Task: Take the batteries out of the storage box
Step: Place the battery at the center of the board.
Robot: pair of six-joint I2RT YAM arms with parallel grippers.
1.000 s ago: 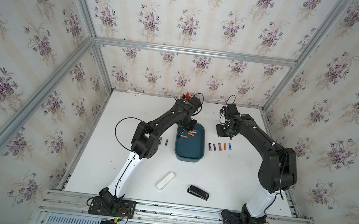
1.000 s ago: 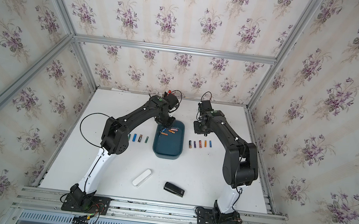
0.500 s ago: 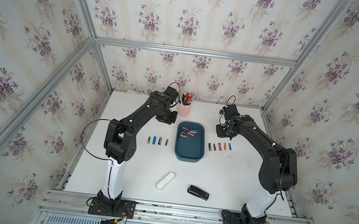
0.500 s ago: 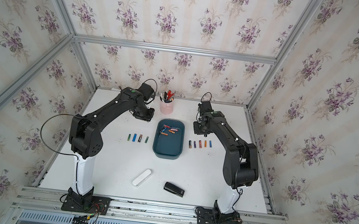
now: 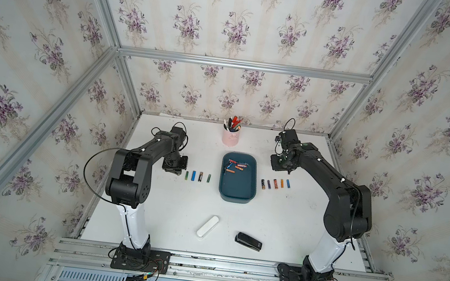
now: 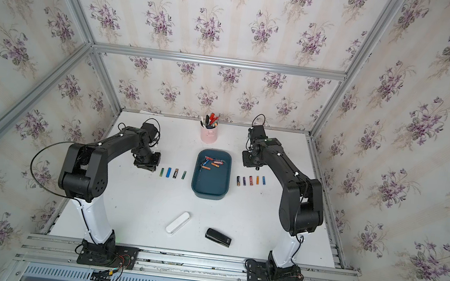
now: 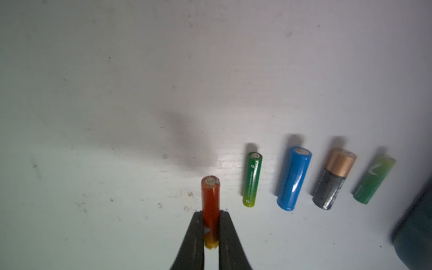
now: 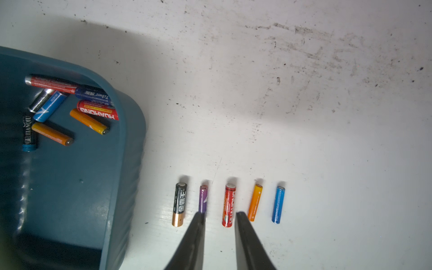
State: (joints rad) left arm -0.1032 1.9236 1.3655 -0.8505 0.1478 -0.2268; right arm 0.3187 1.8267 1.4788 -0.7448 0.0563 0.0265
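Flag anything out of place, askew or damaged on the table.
Nothing stands out. The batteries outside the storage box lie in two neat rows; those left inside are jumbled at its far end. No spills or damage visible.

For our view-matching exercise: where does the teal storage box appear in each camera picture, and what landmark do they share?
In a top view: storage box at table centre, before the pink pen cup.
In a top view: storage box, same central spot.
Left wrist: only a blurred dark corner, past the end green battery.
Right wrist: its floor looms large beside the five-battery row, batteries inside.
Shared landmark: the white table.
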